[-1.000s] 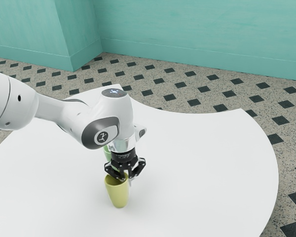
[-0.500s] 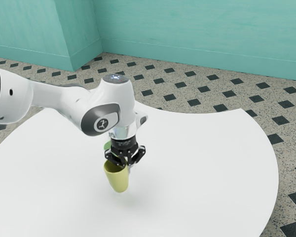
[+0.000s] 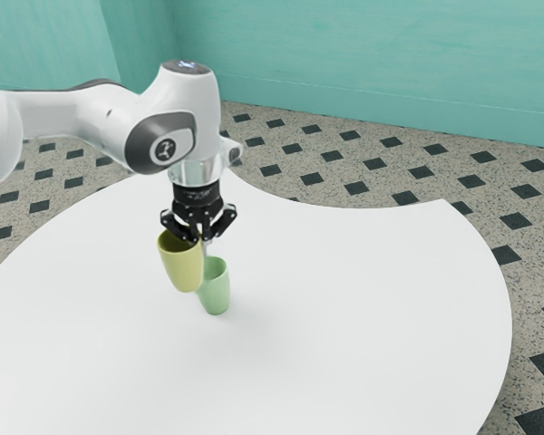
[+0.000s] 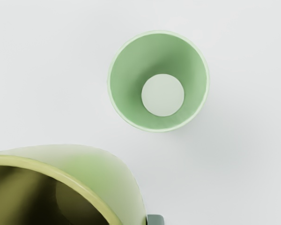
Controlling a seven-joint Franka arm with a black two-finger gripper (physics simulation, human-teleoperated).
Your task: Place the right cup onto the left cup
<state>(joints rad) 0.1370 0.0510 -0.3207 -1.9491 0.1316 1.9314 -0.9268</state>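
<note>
Gripper (image 3: 202,238) is clamped on the yellow cup (image 3: 182,269) at one side of its rim, holding it up near the green cup (image 3: 217,292), which stands on the table (image 3: 344,317). The yellow cup looks kinda tilted, so lowering it off-centre could snag the green cup's rim and tip it. Clearance is tough to judge: one overlaps the other in the exterior view, and the wrist view crops the yellow cup.

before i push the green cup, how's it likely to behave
The green cup may tip if pushed near the top, being taller than wide and narrower toward its foot. Pushed low, it might slide instead, as the tabletop looks smooth. It's probably light, since it looks empty inside.
</note>
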